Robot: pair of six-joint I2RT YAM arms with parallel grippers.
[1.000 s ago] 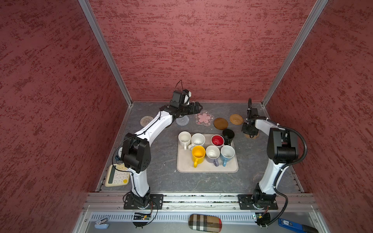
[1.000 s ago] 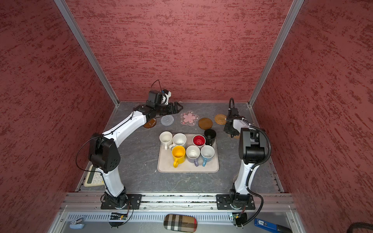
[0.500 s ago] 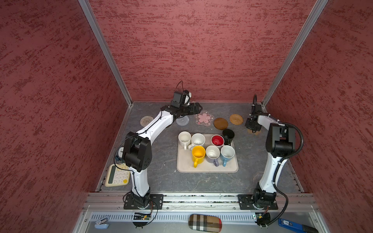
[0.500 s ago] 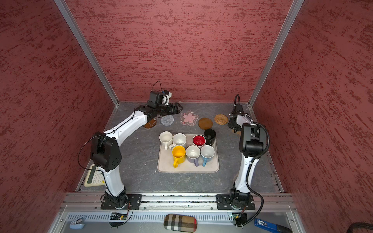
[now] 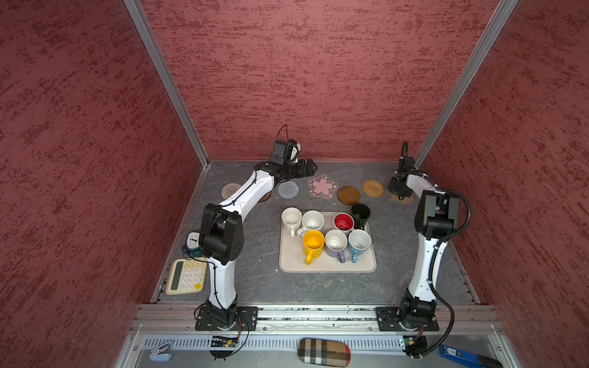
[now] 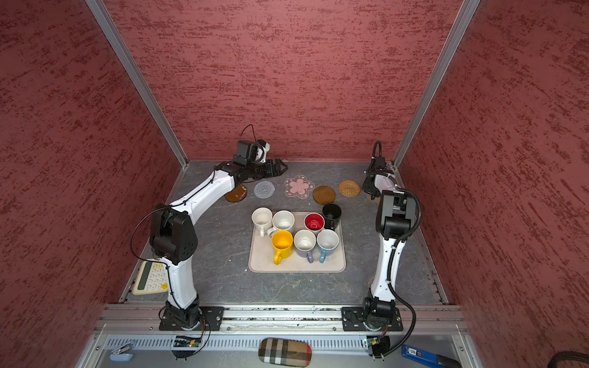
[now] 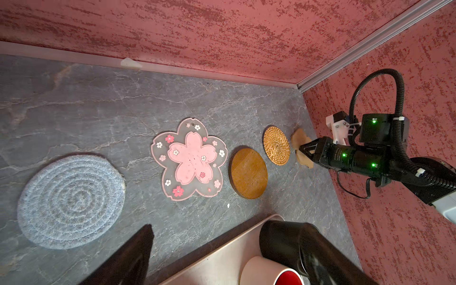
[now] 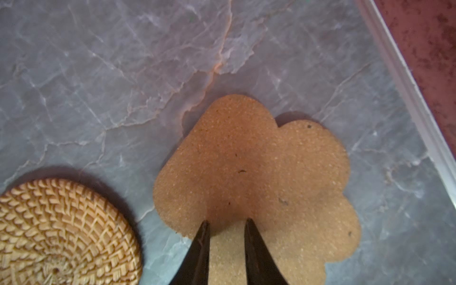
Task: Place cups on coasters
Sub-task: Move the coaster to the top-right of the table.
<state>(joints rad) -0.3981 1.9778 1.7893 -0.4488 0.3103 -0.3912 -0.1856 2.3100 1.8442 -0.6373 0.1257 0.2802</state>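
Pressing down on the cork coaster (image 8: 246,160), right gripper (image 8: 227,222) has jaws nearly together, not clamped on it, likely to slide it into place. Left gripper (image 6: 283,168) hangs wide apart and empty; all 7 cups (image 5: 314,243) sit on the tray (image 5: 325,268).

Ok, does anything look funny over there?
No. The cork coaster near the far right corner looks flat, like the rattan coaster beside it. The right gripper seems to be pressing down on it.
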